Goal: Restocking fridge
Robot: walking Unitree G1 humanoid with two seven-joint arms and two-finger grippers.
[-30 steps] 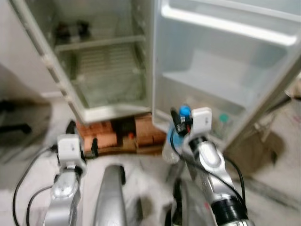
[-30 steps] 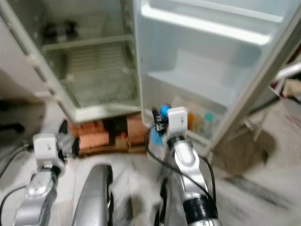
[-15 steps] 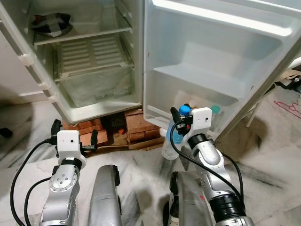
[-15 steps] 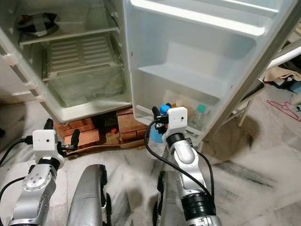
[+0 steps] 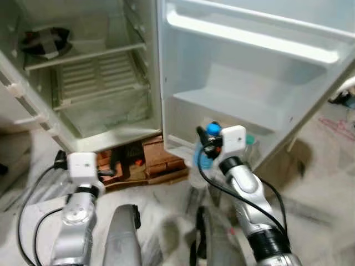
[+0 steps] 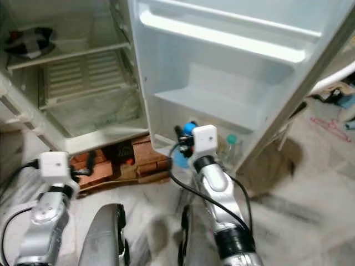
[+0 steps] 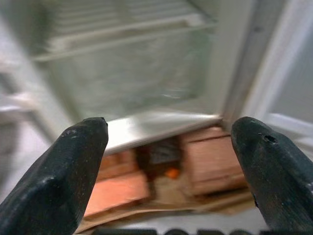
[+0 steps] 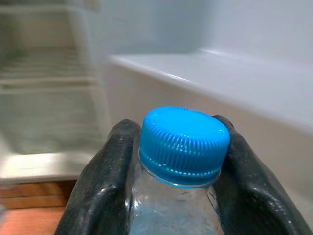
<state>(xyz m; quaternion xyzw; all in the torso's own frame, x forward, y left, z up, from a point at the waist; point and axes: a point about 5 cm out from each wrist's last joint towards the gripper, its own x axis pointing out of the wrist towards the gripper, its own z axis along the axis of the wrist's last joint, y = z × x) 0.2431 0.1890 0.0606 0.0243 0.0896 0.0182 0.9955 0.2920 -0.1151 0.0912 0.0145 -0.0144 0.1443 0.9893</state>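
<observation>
Left of the open fridge door [image 5: 249, 83], the left claw [image 7: 166, 161] is hanging released, fingers spread, facing the bricks [image 5: 161, 160] under the cabinet. Right of it, the right claw [image 8: 178, 161] is gripping the water bottle [image 8: 183, 147] below its cap, probably for the door's bottom rack [image 6: 233, 149], where bottles are already standing; room there looks tight.

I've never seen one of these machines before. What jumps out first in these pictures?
The open fridge with its nearly bare shelves, and its wide white door swung out in front of the robot. The right gripper is clamped around the neck of a clear bottle with a bright blue cap, held near the door's bottom rack. The fridge stands on orange bricks, beyond the open left gripper.
</observation>
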